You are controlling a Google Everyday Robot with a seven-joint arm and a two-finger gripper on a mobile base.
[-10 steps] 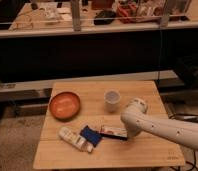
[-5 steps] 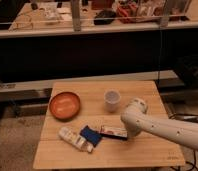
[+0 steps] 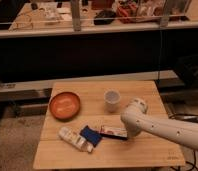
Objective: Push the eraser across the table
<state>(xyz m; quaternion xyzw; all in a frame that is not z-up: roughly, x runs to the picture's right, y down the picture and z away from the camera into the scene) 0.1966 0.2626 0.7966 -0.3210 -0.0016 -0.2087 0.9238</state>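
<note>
On the pale wood-grain table (image 3: 142,95), an orange bowl (image 3: 65,105) sat at the left. Nearer the front edge lay a pale tube-like item (image 3: 74,139), its make unreadable, touching a blue object (image 3: 91,135). The eraser (image 3: 113,131), flat and red-and-white, lay just right of it. A white cup (image 3: 111,100) stood behind. The gripper (image 3: 121,136) met the eraser; its arm hid it.
</note>
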